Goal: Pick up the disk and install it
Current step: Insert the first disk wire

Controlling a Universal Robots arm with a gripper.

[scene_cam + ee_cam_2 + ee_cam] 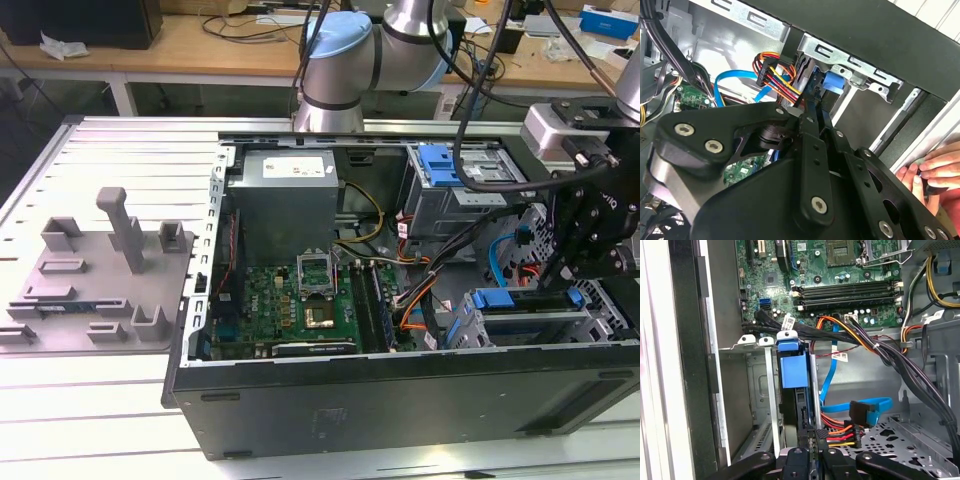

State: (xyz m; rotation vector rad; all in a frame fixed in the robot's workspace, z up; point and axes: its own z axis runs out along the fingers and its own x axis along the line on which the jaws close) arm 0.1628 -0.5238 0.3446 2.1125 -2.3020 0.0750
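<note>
No print reads clearly: the white label on the power supply (pixel 296 167) and the cable tags (pixel 840 356) stay illegible.

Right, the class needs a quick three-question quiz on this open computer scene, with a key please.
1. True or false: the computer case lies with its side open, the boards inside showing.
2. In the exterior view, the gripper is at which part of the case? A) its left end B) its right end C) outside it
3. Fill in: the disk sits in a ____ plastic carrier.
Key: 1 true; 2 B; 3 blue.
</note>
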